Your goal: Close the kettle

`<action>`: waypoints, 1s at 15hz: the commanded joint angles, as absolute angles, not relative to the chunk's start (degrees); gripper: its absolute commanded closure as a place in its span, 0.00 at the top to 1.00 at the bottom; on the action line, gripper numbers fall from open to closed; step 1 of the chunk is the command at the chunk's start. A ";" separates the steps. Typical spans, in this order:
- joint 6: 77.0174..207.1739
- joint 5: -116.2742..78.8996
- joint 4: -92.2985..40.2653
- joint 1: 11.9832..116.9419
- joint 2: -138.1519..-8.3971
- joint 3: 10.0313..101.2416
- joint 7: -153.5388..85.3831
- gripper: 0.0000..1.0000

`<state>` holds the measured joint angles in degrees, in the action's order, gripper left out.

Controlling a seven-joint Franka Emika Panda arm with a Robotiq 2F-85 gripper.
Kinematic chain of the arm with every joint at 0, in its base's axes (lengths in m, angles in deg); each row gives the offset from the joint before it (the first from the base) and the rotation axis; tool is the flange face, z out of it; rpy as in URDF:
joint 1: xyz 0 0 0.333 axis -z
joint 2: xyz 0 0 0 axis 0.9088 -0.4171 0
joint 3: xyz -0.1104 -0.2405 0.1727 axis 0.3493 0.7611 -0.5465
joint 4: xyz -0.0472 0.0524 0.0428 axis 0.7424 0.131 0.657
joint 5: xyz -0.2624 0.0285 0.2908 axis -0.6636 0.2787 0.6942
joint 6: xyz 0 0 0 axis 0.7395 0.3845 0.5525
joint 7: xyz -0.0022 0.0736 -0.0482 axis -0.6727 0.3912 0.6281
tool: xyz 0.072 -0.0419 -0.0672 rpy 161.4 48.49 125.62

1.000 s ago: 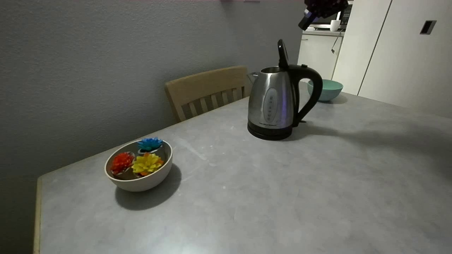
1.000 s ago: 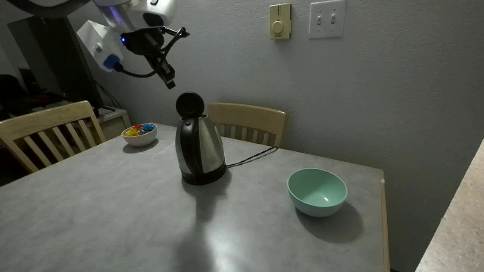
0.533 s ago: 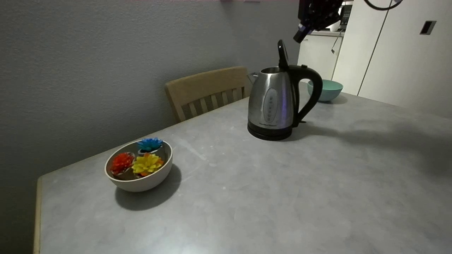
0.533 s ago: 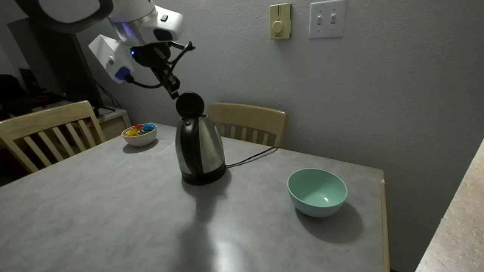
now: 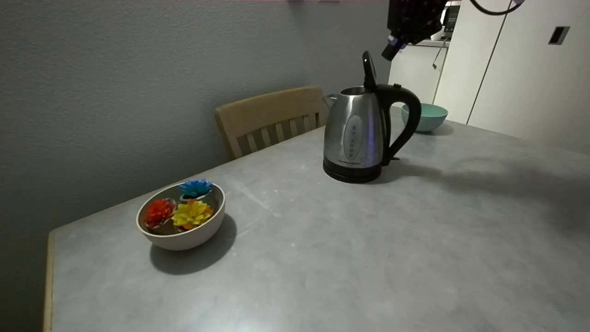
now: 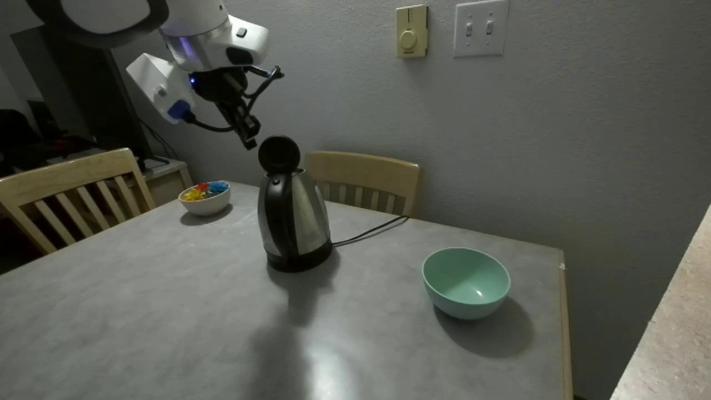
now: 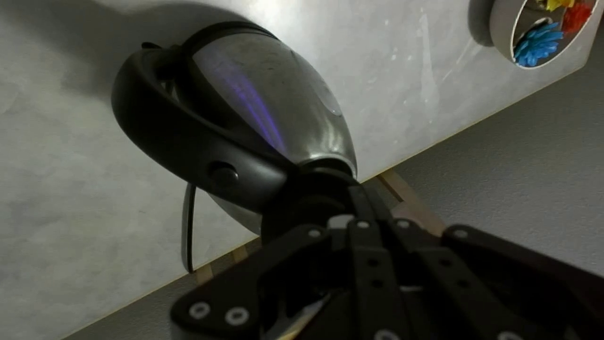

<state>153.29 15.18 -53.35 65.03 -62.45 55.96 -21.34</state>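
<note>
The steel kettle [image 5: 339, 133] stands upright on the table in both exterior views, also here [image 6: 311, 216], with its black handle [image 5: 412, 115]. Its black lid [image 5: 369, 71] stands up open, hinged on the handle side; it shows as a dark disc [image 6: 279, 154] in an exterior view. My gripper [image 5: 390, 53] is just to the handle side of the lid's top, apart from it in both exterior views [image 6: 250, 143]. In the wrist view the fingertips [image 7: 367, 193] are together with nothing between them. The kettle [image 7: 264, 89] lies beyond them, and the fingers partly hide the dark lid [image 7: 306, 208].
A green bowl [image 6: 465, 283] stands on the table on the handle side. A pale bowl [image 5: 203, 235] with colourful flowers stands on the spout side. A wooden chair [image 5: 272, 110] stands behind the kettle against the wall. A black cord [image 6: 372, 230] runs from the kettle's base to the table edge.
My gripper has come down from above and closer to the lid's raised edge, mostly in the first half second. The kettle and its open lid have not moved.
</note>
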 commanded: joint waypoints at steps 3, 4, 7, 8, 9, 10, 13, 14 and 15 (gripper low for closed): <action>162.27 27.25 -52.39 67.14 -63.96 52.74 -14.46 0.00; 163.51 30.79 -51.46 66.02 -64.98 53.60 -12.43 0.00; 165.09 36.13 -50.14 65.96 -66.40 53.47 -8.46 0.00; 165.72 36.13 -50.14 65.79 -66.39 53.77 -8.64 0.00; 166.46 36.24 -50.01 65.67 -66.54 53.90 -8.65 0.00; 168.37 35.57 -50.14 65.39 -66.38 54.03 -9.26 0.00; 172.32 33.20 -50.54 64.87 -66.04 54.50 -11.27 0.00; 173.73 31.94 -51.02 64.62 -65.87 54.81 -12.75 0.00; 174.44 30.17 -51.69 64.31 -65.44 55.21 -14.96 0.00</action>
